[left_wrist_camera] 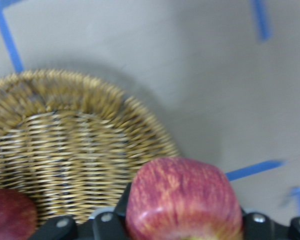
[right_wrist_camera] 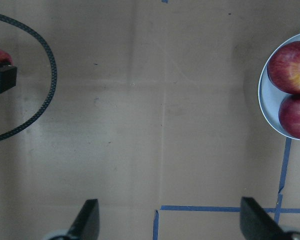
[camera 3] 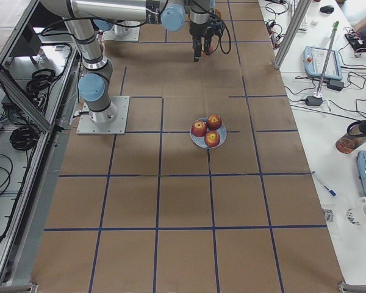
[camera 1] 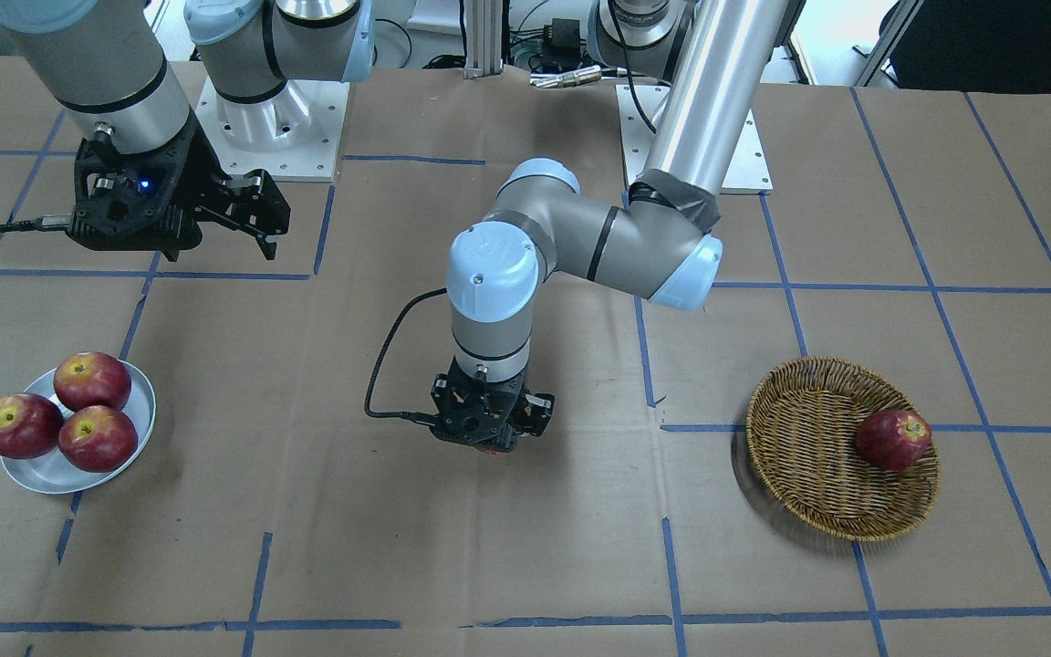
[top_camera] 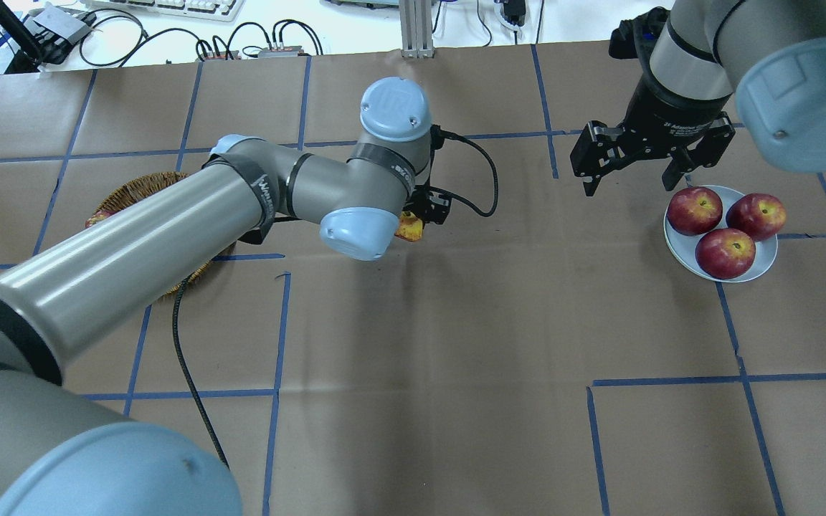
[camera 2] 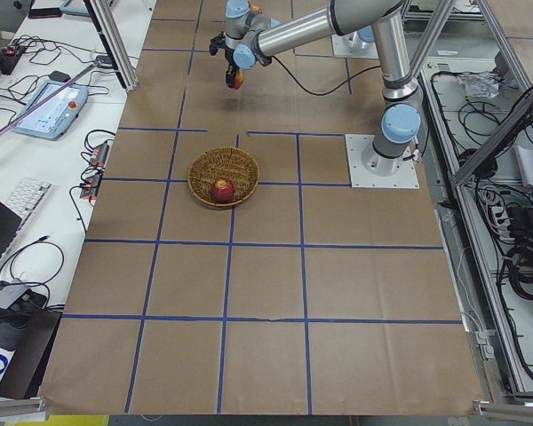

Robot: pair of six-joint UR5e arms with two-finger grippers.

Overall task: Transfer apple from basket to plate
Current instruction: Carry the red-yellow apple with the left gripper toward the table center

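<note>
The streaky red apple with a yellow patch (left_wrist_camera: 182,200) is clamped in the left gripper (camera 1: 487,436), and black fingers (left_wrist_camera: 106,224) are seen pressed against both of its sides. Fine pale streaks are picked out over its pinkish-red skin, which fades to yellow at the lower edge of the wrist view. The apple is held above the brown paper-covered bench (camera 1: 489,557), clear of the basket and between it and the plate.

The round, shallow basket of woven brown wicker (camera 1: 799,388) is shown with tight rows of cane and a thicker braided rim. One dark red apple (camera 1: 893,439) is left in it, close against the rim.

Over on the other side, the round, smooth, pale grey-white plate (camera 1: 40,474) is loaded with three glossy red apples (camera 1: 98,438), each yellow at the stem hollow. They are packed touching one another, and one is hung out over the plate's edge.

The right gripper (top_camera: 629,180) is held near the plate with its two black fingers (right_wrist_camera: 87,221) spread wide and nothing between them.

The bench is crossed by blue tape lines (camera 1: 671,566) in a squared grid, and a black cable (camera 1: 384,365) is looped from the left wrist.

White lettering (top_camera: 677,126) is printed on the right wrist's black collar, but it is too small to be read.
</note>
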